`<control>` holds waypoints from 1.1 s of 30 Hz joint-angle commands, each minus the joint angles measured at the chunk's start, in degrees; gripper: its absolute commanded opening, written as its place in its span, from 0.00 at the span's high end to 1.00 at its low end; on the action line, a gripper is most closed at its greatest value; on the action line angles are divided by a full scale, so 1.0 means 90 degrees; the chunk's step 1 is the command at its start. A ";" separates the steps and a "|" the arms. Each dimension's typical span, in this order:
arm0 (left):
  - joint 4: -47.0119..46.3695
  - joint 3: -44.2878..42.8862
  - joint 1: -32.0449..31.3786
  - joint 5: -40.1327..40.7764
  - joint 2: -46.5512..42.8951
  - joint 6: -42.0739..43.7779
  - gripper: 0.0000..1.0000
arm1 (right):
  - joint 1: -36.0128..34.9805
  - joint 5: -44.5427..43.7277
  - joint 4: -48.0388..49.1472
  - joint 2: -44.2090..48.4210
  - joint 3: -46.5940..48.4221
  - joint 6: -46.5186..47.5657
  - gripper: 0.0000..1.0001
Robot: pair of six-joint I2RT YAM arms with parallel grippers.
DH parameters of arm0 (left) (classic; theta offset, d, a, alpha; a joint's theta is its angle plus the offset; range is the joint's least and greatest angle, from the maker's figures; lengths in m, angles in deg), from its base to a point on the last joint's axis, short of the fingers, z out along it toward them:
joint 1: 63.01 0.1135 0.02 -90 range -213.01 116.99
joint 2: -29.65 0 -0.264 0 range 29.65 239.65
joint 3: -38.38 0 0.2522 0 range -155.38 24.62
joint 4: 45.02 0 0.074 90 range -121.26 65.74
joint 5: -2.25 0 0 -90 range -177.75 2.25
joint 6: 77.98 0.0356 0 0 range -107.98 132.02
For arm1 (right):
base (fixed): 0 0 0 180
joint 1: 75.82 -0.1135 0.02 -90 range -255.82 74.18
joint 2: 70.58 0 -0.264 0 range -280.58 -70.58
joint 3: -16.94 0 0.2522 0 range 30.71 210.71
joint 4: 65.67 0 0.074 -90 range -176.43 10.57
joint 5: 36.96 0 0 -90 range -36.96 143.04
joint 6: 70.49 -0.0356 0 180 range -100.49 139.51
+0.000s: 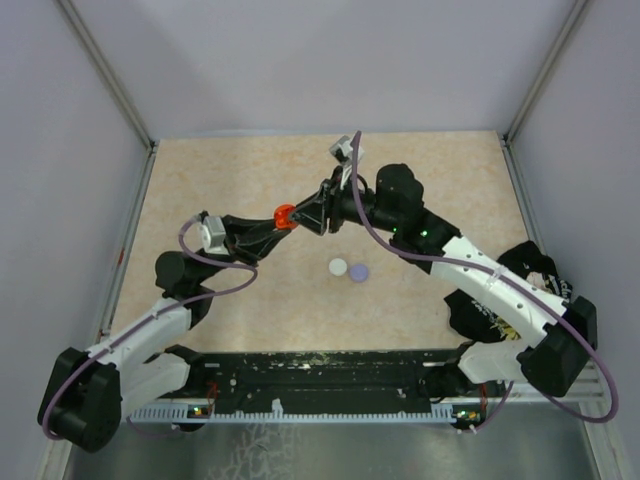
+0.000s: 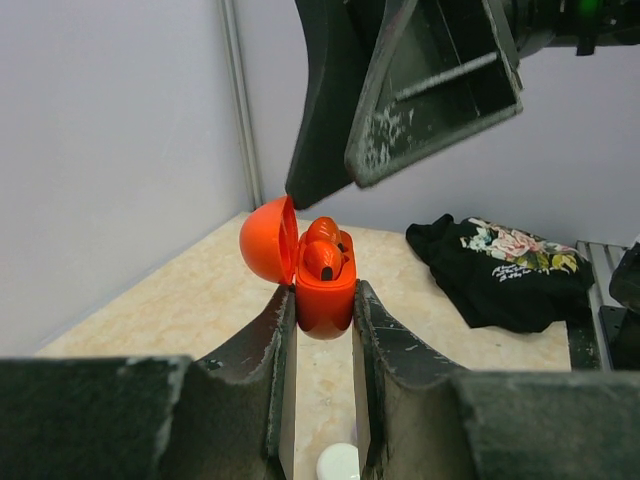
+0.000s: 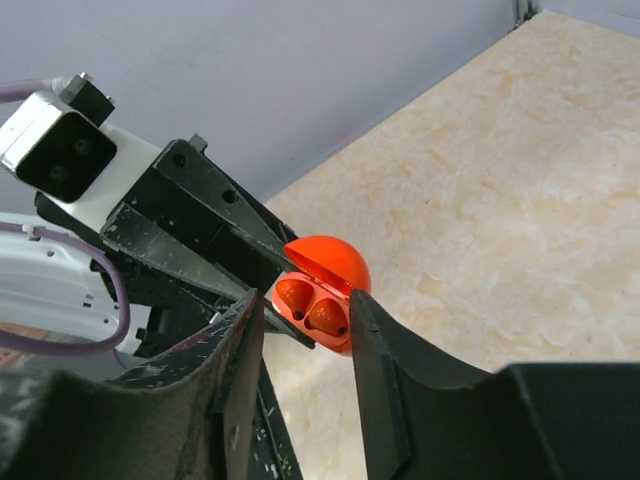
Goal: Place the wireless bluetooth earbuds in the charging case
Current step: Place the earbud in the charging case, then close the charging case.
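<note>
1. Above the middle of the counter (image 1: 440,170), the left gripper (image 2: 323,292) is clamped on the lower half of the red charging case (image 3: 322,295), one finger pressed to each side.
2. In the left wrist view the case stands upright out of those fingers: its long axis runs up and away from the gripper, with the mouth on top.
3. The lid is open, its dome swung back on the hinge to the left in that view.
4. Two red earbuds (image 2: 322,258) sit side by side in the case, rounded backs facing out of the mouth.
5. The right gripper (image 3: 305,298) is held just beside the case, tips pointing sideways at the open mouth. Its jaws are partly apart with nothing in them, and they don't touch the case.
6. From the right wrist, the case shows in the gap between the right fingers but beyond them, the mouth tilted toward that camera.
7. Down on the counter, a white disc (image 1: 338,266) and a lavender disc (image 1: 359,271) lie just beside each other, nearer the arm bases than the case.
8. A black garment (image 2: 500,270) with a floral print lies well off on the right side.
</note>
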 commanded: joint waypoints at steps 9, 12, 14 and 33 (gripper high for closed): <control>0.0524 -0.0072 -0.0004 -0.0889 -0.0454 0.0131 0.99 | 0.0912 0.2161 -0.0523 -0.0320 0.1047 -0.0245 0.39; 0.0532 -0.0157 -0.0008 -0.0997 -0.0445 0.0121 0.99 | 0.0910 0.2595 -0.0447 -0.0545 0.1072 -0.0436 0.32; 0.0501 -0.0210 -0.0006 -0.1042 -0.0422 0.0106 0.99 | 0.0912 0.2803 -0.0454 -0.0673 0.1078 -0.0520 0.31; 0.0957 -0.0284 -0.0008 -0.0747 -0.0260 -0.0223 1.00 | 0.0852 0.4256 0.0673 -0.0636 0.0697 -0.1038 0.36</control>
